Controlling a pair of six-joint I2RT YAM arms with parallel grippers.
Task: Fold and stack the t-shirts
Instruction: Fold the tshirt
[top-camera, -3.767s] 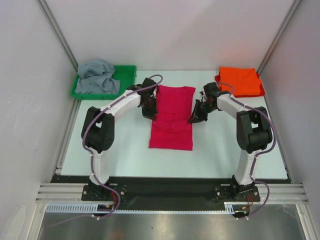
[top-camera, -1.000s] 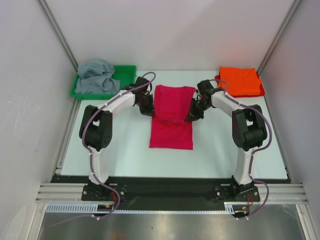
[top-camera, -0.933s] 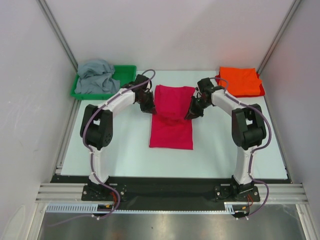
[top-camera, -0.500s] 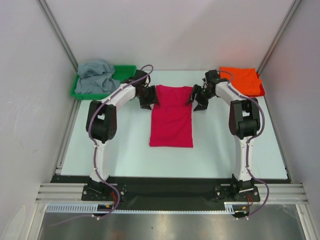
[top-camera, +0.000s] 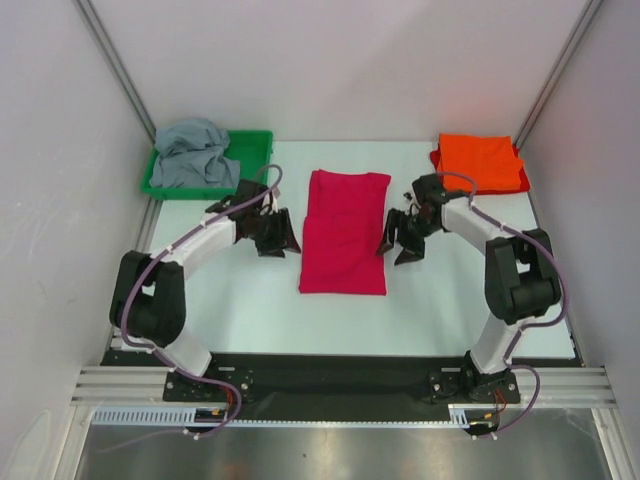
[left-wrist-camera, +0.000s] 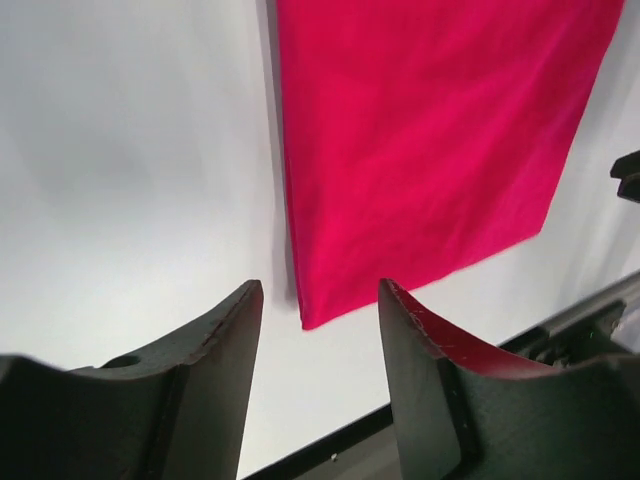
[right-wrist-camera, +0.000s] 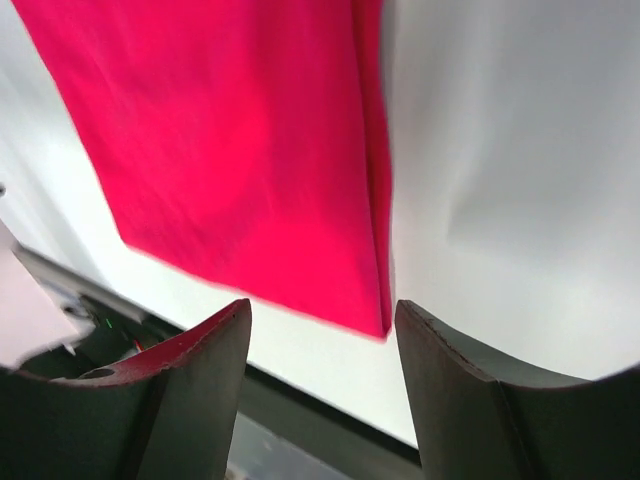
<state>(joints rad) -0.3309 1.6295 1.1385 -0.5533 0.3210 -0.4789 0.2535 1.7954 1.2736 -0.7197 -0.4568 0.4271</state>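
Your left gripper has its jaws well apart with nothing between them. It hangs over bare table just left of the pink shirt, clear of the cloth. In the left wrist view the shirt's near corner sits just past the gap between the fingertips, and its far end runs out of frame.

Your right gripper is the same: jaws spread, holding nothing, just off the shirt's right edge. In the right wrist view the pink cloth is cut off at the top, and its right edge shows a doubled seam.

From the top camera both grippers are small dark shapes, so you can't read the finger gap there. Go by the wrist views.

The pink shirt lies flat mid-table as a long rectangle between the two arms. No sleeves show, and you can't count the layers.

The orange shirt sits folded in the far right corner. The grey shirt is crumpled in the green tray at far left, hiding most of the tray's left part.
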